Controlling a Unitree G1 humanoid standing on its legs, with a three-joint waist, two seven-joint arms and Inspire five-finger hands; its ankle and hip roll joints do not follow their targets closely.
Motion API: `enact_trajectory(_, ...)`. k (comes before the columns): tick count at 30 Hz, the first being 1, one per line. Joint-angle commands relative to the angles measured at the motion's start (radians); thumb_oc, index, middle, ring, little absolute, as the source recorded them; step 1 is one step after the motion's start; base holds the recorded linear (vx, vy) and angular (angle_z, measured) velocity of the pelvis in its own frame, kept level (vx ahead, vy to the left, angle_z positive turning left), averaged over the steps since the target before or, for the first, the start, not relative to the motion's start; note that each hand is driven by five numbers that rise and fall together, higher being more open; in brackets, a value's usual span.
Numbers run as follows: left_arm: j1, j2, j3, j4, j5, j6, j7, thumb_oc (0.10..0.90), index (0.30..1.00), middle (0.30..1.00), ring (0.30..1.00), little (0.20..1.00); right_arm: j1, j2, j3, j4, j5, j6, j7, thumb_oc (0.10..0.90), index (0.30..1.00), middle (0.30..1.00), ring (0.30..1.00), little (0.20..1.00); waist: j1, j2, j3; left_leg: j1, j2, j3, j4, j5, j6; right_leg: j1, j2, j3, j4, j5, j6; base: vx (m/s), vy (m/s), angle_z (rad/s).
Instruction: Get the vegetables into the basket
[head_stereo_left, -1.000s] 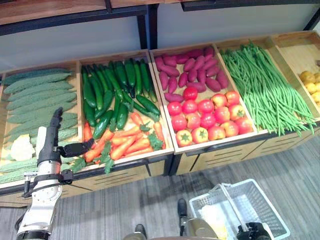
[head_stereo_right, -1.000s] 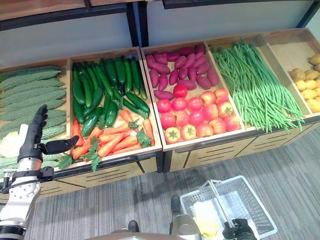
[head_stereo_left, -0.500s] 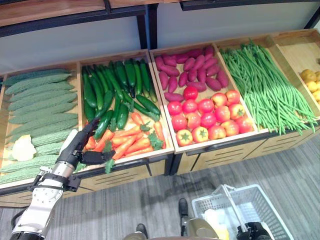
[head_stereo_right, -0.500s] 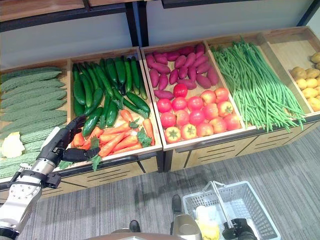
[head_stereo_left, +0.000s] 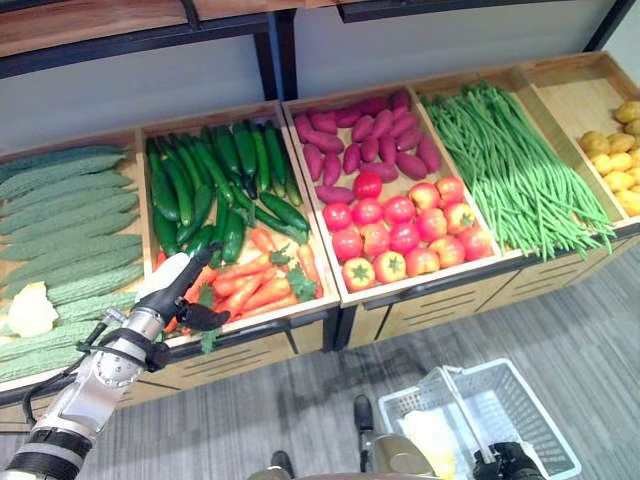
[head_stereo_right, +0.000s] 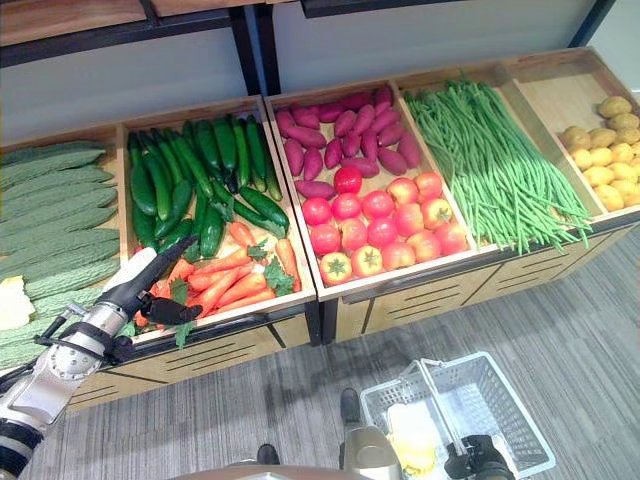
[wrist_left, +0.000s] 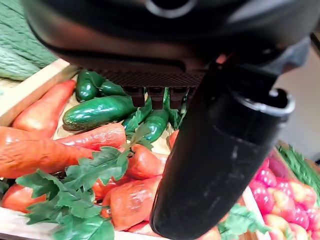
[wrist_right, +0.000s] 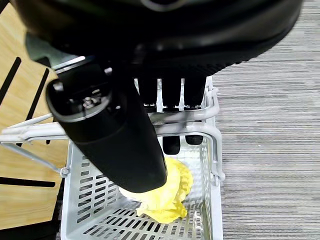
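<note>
Over the carrots (head_stereo_left: 262, 283) at the crate's (head_stereo_left: 318, 306) front, left hand (head_stereo_left: 172, 296) spread wide, holding nothing; right hand (wrist_right: 165, 117) curled round basket (head_stereo_right: 500, 395) handles, one yellow item (wrist_right: 162, 197) inside; most picking judged left.

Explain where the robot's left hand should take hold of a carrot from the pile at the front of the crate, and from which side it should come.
Judging by their pose, grip a top-lying carrot around its thick orange middle, coming down from above. The carrots lie flat and packed together, so their sides are blocked, and the leafy tops give poor hold. The open left hand hovers at the crate's front edge.
</note>
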Motion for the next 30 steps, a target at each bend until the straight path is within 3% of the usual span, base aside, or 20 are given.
enact_trajectory(1,-0.123,0.036,0.038,0.007,0.037,-0.046,0.084,0.9,1.0,1.0,1.0,1.0,-0.023,-0.042,0.039,0.002,-0.004,-0.024,-0.04,0.4,0.3,0.3,0.3,0.3,-0.02,-0.045,-0.022,-0.055,0.033,-0.013,0.001,0.019,-0.044,0.083,-0.095,0.017,0.006,-0.096,0.12,-0.01,0.009,-0.12)
enact_trajectory(6,-0.145,-0.031,-0.008,0.119,0.049,-0.02,0.087,0.9,1.0,1.0,1.0,1.0,-0.032,-0.046,0.038,-0.007,0.0,-0.02,-0.048,0.4,0.3,0.3,0.3,0.3,-0.031,-0.043,-0.011,-0.059,0.032,-0.004,0.001,0.02,-0.043,0.072,-0.093,0.03,0.006,-0.092,0.12,-0.01,0.016,-0.1)
enact_trajectory(8,-0.147,-0.068,-0.023,0.189,0.056,-0.008,0.087,0.863,0.948,0.948,0.948,0.948,-0.035,-0.046,0.042,-0.006,-0.003,-0.017,-0.046,0.4,0.3,0.3,0.3,0.3,-0.034,-0.042,-0.01,-0.06,0.033,0.002,0.001,0.02,-0.042,0.068,-0.093,0.036,0.006,-0.091,0.12,0.01,0.011,-0.03)
enact_trajectory(10,-0.159,-0.105,-0.043,0.282,0.068,0.001,0.096,0.4,0.3,0.3,0.3,0.3,-0.045,-0.045,0.049,-0.004,-0.006,-0.017,-0.047,0.4,0.3,0.3,0.3,0.3,-0.039,-0.044,-0.01,-0.059,0.033,0.007,0.001,0.019,-0.042,0.064,-0.091,0.042,0.006,-0.09,0.119,0.0,0.0,0.0)
enact_trajectory(15,-0.181,-0.124,-0.094,0.374,0.13,0.01,0.102,0.4,0.3,0.3,0.3,0.3,-0.054,-0.051,0.068,-0.011,-0.012,-0.024,-0.045,0.4,0.3,0.3,0.3,0.3,-0.049,-0.047,-0.01,-0.059,0.037,0.021,0.001,0.017,-0.042,0.056,-0.085,0.057,0.006,-0.089,0.119,0.0,0.002,-0.06)
enact_trajectory(30,-0.218,-0.181,-0.057,0.465,0.183,0.062,0.218,0.4,0.3,0.3,0.3,0.3,-0.056,-0.043,0.075,-0.014,-0.011,-0.024,-0.063,0.4,0.3,0.3,0.3,0.3,-0.052,-0.05,-0.016,-0.049,0.039,0.025,0.001,0.015,-0.044,0.063,-0.083,0.062,0.006,-0.09,0.117,0.0,-0.002,-0.06)
